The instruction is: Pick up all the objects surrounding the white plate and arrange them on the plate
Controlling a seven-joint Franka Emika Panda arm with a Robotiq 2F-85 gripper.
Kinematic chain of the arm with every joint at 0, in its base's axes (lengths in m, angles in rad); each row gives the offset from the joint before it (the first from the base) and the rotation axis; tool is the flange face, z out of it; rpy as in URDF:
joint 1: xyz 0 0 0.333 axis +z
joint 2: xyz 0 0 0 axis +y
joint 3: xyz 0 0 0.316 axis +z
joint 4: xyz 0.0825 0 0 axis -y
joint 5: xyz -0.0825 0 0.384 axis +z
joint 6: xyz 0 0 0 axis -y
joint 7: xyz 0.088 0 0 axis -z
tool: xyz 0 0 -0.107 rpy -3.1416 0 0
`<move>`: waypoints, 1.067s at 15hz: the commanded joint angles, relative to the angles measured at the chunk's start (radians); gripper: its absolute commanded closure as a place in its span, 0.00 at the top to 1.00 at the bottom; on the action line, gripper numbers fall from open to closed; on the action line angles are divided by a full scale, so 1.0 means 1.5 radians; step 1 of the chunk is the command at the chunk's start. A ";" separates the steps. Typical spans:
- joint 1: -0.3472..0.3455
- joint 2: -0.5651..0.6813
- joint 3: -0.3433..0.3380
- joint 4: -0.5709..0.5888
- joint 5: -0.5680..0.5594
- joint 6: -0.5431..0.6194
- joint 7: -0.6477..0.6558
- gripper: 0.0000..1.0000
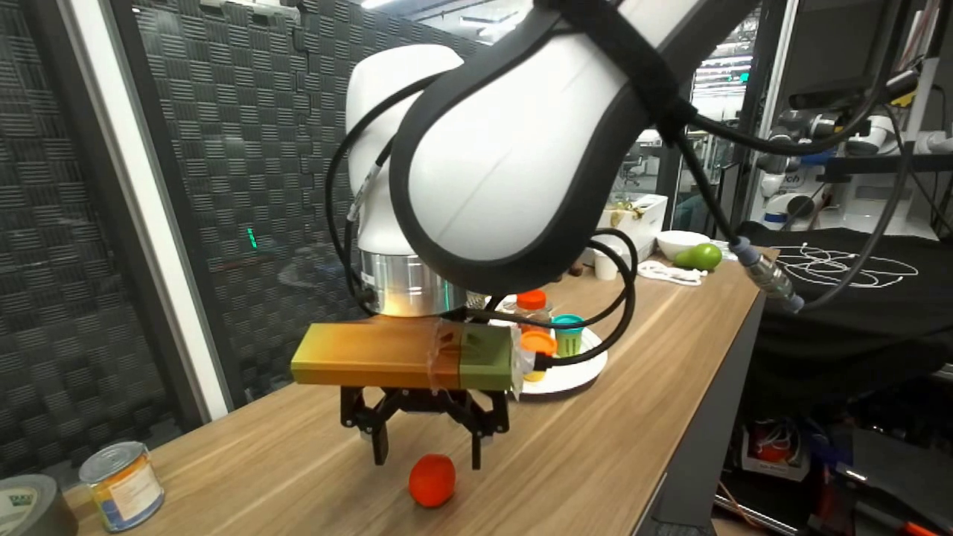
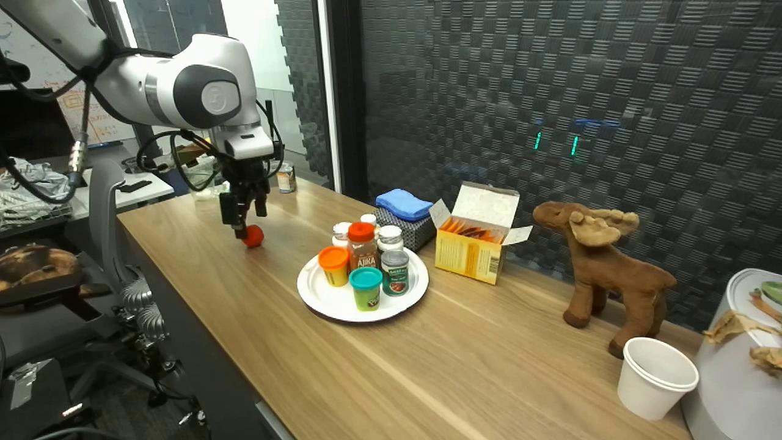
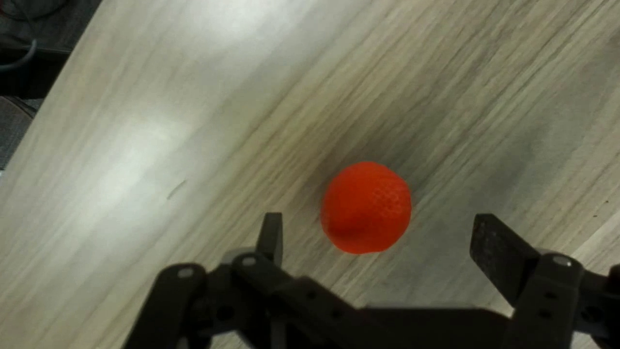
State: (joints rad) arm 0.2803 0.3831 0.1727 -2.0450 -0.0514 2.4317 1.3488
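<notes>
Item insp.: red fruit [image 3: 365, 208], on wooden tabletop [image 2: 489, 360], off the white plate [image 2: 325, 299]. Posn: approx. centre of wrist view; lower centre of frame in an exterior view. Est. light, fairly firm w/ slight give; skin looks finely dimpled, so grip prob. adequate, but round form likely rolls if nudged. Real or toy: can't tell; treat as bruisable. Rec. hold at widest girth, one jaw per side, gentle squeeze. In wrist view fruit sits nearer the jaw at pic. left; centring advisable before closing.

State of gripper [image 1: 428, 451]: jaws spread wide, nothing held; visible gap to fruit both sides in wrist view.

Count, task: red fruit, qty 1, appears sole task item away from plate. White plate, qty 1, centre of frame in an exterior view. On it, 1 each: orange-lidded tub [image 2: 335, 269], teal-lidded tub [image 2: 366, 289], red-capped AJIKA bottle [image 2: 363, 247], dark green can [image 2: 395, 272]. Then white-capped bottles [image 2: 390, 238], qty 3, rear of group, bases hidden, so seating on plate unconf.

Count, other: 1 tin can w/ pale label [image 1: 125, 487], lower left of frame; 1 tape roll [image 1: 59, 510], bottom left corner; 1 open yellow box [image 2: 467, 260], right of centre; 1 plush moose [image 2: 617, 278], right of frame; white paper cups [image 2: 649, 388], nested at lower right, apparently 2.
</notes>
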 commanded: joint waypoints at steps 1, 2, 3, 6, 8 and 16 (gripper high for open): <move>0.007 0.018 -0.010 0.029 0.027 -0.012 -0.023 1.00; 0.006 0.022 -0.010 0.033 0.030 -0.016 -0.025 1.00; 0.005 0.024 -0.010 0.036 0.033 -0.022 -0.028 1.00; 0.006 0.035 -0.012 0.048 0.048 -0.039 -0.025 0.84; 0.005 0.044 -0.013 0.058 0.060 -0.061 -0.025 0.58; 0.000 0.011 -0.039 0.060 0.070 -0.101 0.003 0.25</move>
State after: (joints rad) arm 0.2795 0.4414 0.1397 -1.9629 0.0347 2.3049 1.3396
